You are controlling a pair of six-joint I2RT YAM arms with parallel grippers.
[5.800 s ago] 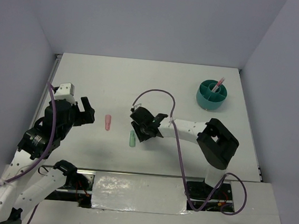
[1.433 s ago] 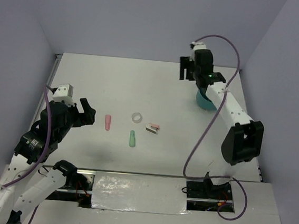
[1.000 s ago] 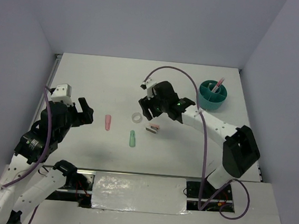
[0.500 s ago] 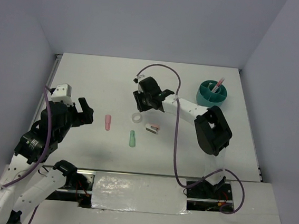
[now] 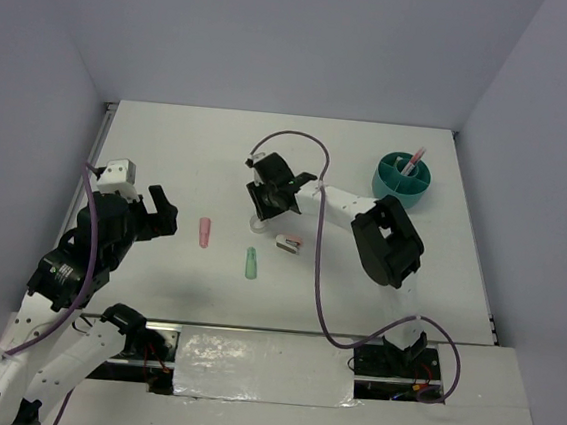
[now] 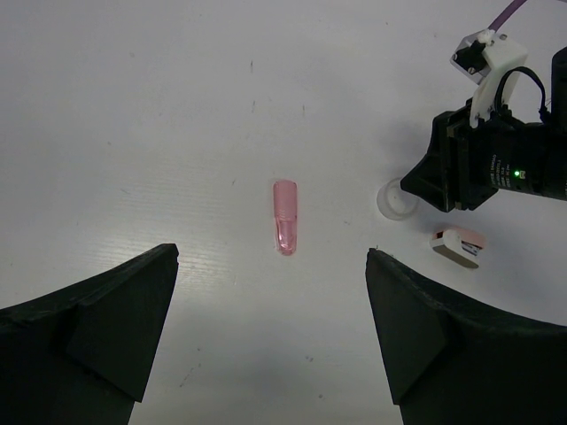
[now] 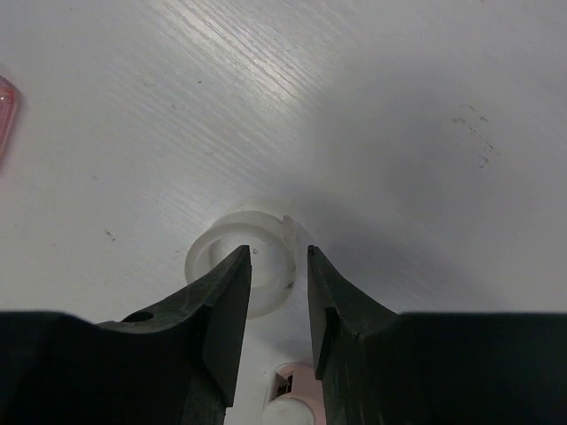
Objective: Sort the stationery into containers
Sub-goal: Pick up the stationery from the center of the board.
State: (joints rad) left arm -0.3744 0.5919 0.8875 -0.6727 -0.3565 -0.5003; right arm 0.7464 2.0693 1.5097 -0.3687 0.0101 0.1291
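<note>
The left tool hangs wide open and empty, left of the short pink stub on the surface. Next lie the mint-green stub, the white tape ring and a small block. The right tool, farther back half a second ago, now covers the ring. Only its wrist view shows the fingers narrowly parted astride the ring's wall, not clamped. The teal organiser, holding the pink pen, stands far right.

No readable text, labels or numbers appear, seemingly, anywhere.

White table — plain pale lilac walls on three sides
</note>
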